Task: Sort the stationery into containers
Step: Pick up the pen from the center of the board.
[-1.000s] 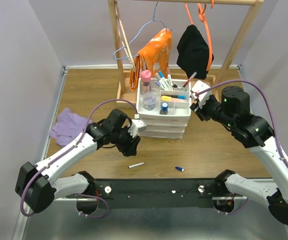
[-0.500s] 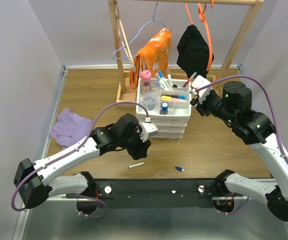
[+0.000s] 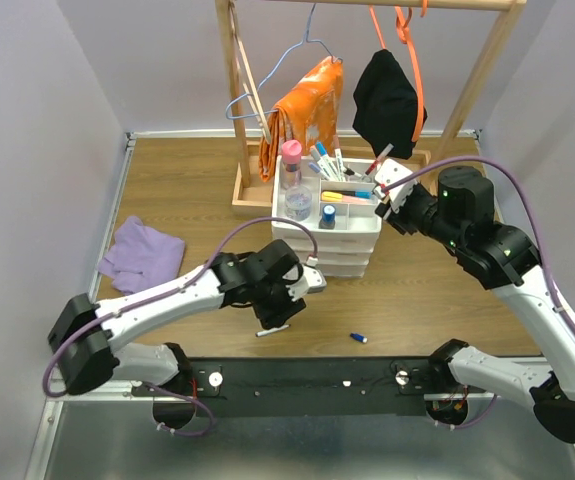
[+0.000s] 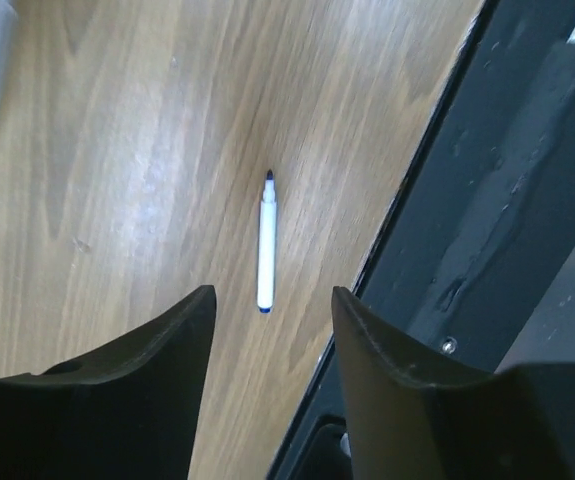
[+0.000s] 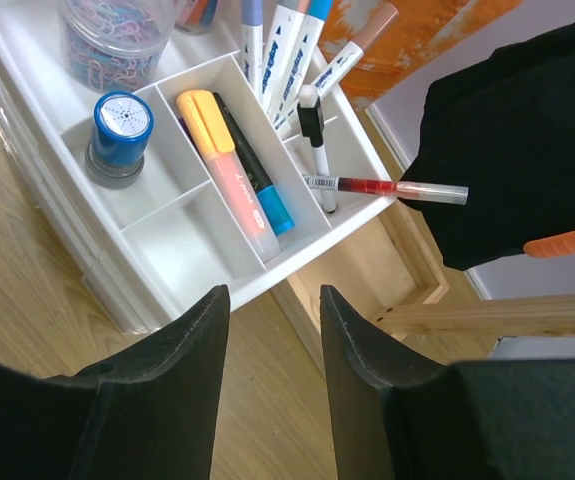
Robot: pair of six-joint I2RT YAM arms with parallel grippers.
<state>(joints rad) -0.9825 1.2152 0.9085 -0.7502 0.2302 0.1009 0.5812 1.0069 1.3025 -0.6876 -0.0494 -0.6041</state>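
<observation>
A white pen (image 4: 266, 244) with a dark tip lies on the wooden table near its front edge; it also shows in the top view (image 3: 273, 329). My left gripper (image 4: 270, 305) is open and empty, hovering just above the pen. A small blue cap (image 3: 358, 338) lies to the right of the pen. The white divided tray (image 3: 365, 213) on the drawer unit holds markers, a pink-capped bottle (image 3: 290, 163) and a blue-topped stamp (image 5: 120, 127). A red pen (image 5: 385, 187) leans over the tray's rim. My right gripper (image 5: 273, 300) is open and empty beside the tray's right edge (image 5: 297, 255).
A purple cloth (image 3: 143, 252) lies at the left. The wooden rack (image 3: 250, 183) stands behind the tray with an orange cloth (image 3: 305, 105) and a black cloth (image 3: 387, 100) hanging. A black rail (image 4: 507, 200) runs along the table's front edge.
My left arm has moved slightly to over the white pen. My right gripper has stayed almost still beside the tray's right edge.
</observation>
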